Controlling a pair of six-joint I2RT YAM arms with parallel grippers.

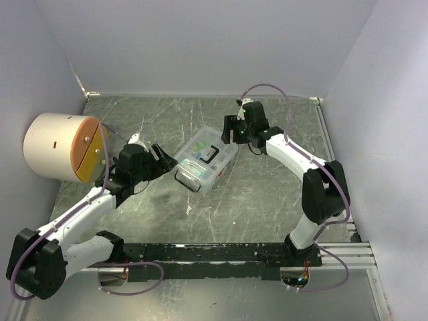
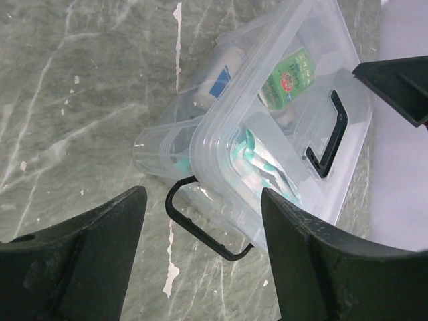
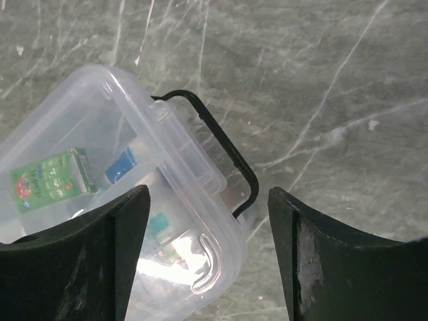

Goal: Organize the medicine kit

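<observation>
A clear plastic medicine box with its lid on sits mid-table, holding a green packet, a white bottle and teal items. A black wire latch hangs off its near-left end and another black latch off its far end. My left gripper is open just left of the box, the latch between its fingers in the left wrist view. My right gripper is open above the box's far end, also in the right wrist view.
A large cream cylinder with an orange face stands at the left edge of the marbled table. White walls close in the back and sides. A black rail runs along the near edge.
</observation>
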